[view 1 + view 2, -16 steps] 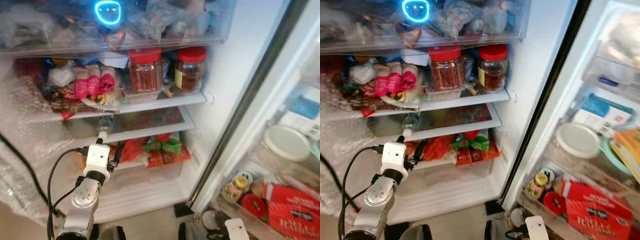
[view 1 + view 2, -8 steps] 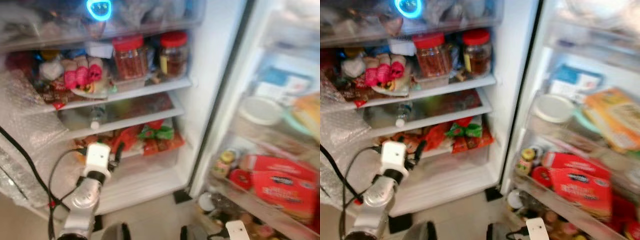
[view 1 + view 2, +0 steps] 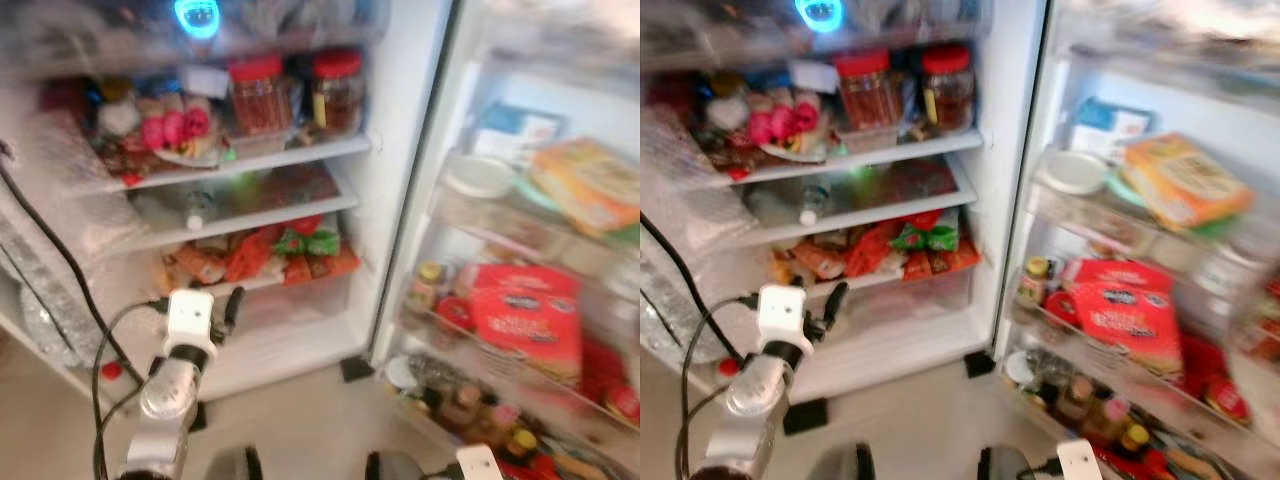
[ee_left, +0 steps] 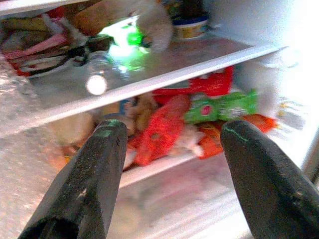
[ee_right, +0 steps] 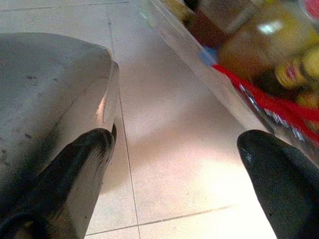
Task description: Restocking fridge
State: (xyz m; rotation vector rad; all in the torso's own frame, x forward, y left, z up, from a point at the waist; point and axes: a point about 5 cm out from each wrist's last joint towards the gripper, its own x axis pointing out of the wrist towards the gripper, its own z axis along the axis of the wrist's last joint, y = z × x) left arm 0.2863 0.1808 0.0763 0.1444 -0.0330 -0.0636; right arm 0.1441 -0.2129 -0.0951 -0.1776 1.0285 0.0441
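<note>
Right gripper (image 5: 172,149) hangs low over the floor tiles (image 5: 164,114), fingers spread, idle. Left gripper (image 4: 169,149) raised toward the fridge (image 3: 400,120), fingers apart and holding nothing, likely free to reach in. Beyond it, red snack packets (image 3: 250,262) on the lower shelf; farther up, two red-lidded jars (image 3: 258,92).

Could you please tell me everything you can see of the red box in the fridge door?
The red box looks like cardboard, with white lettering too blurred to read. It stands tilted in a clear door shelf on the open door, at mid height, its lower end leaning to the right. A small yellow-lidded jar and a red lid sit to its left on the same shelf. An orange box lies on the shelf above. Neither gripper touches it.
</note>
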